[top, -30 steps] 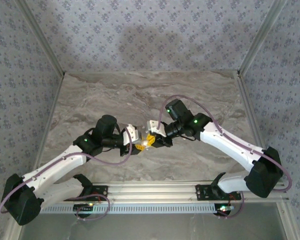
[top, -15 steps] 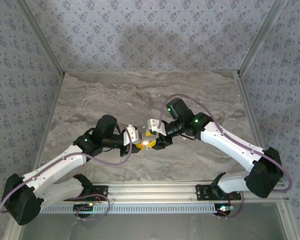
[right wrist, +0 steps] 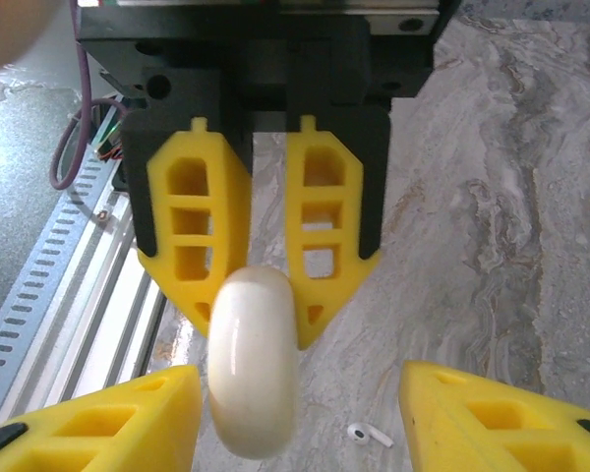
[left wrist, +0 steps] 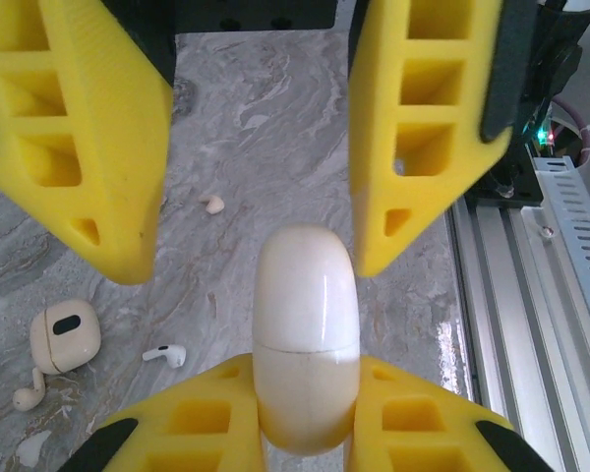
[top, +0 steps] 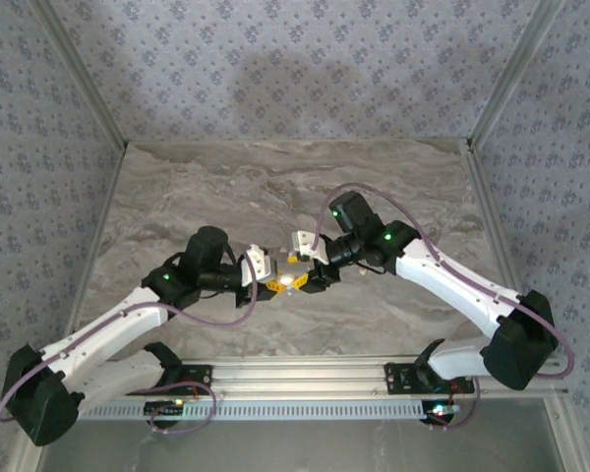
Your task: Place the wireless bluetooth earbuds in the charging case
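The charging case (left wrist: 305, 334), a glossy cream oval with a closed seam, hangs above the table between both arms. My left gripper (left wrist: 305, 379) is shut on its lower half. My right gripper (right wrist: 300, 383) stands open around the case's other end, one finger close beside it and the other well clear. In the top view the case (top: 293, 280) sits where the two grippers meet, at the table's centre front. One white earbud (left wrist: 164, 354) lies on the marble below, also seen in the right wrist view as an earbud (right wrist: 369, 434). A second, cream earbud (left wrist: 28, 393) lies further left.
A small cream rounded piece with a dark oval hollow (left wrist: 65, 334) lies on the marble by the earbuds. A tiny cream bit (left wrist: 214, 205) lies further off. The metal rail (left wrist: 560, 295) runs along the table's near edge, close to the grippers.
My left gripper has shut on the case while my right gripper has opened and let go of it. Both arms stay close together.
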Controlling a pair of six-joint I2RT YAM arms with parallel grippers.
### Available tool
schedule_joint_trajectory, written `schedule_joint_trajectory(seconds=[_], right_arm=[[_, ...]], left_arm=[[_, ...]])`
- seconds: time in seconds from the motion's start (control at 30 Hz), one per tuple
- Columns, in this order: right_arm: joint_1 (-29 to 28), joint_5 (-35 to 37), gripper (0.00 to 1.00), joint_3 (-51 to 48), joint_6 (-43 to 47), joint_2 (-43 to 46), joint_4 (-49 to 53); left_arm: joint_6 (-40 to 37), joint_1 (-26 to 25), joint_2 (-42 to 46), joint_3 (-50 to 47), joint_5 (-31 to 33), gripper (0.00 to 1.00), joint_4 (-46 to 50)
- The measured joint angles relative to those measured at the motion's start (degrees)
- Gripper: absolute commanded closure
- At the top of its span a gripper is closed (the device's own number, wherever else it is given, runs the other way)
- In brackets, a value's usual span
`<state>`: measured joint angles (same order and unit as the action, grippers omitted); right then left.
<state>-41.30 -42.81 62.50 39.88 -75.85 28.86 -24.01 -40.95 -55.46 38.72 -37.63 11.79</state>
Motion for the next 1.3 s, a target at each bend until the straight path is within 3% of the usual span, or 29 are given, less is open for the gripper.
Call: schedule_joint_trajectory(seconds=[0.53,0.8,1.0,1.3], right_arm=[[5.9,0.2,0.43,-2.8,-8.3,1.3,-7.7],[6.9,0.8,0.41,-5.6,-13.0,4.5,-11.4],[7.7,5.9,0.45,-6.3,-23.8,6.9,-12.5],[5.6,17.3,0.48,-6.1,-47.9,3.6,-5.7]], left_arm=[[0.7,0.0,0.3,0.0,1.0,0.83,-1.8],[4.2,0.0,1.2,-4.4,2.5,0.84,-8.3],[10.8,3.0,3.5,-12.2,5.0,0.84,-18.6],[19.9,9.1,8.6,-18.9,10.4,0.84,-27.0]])
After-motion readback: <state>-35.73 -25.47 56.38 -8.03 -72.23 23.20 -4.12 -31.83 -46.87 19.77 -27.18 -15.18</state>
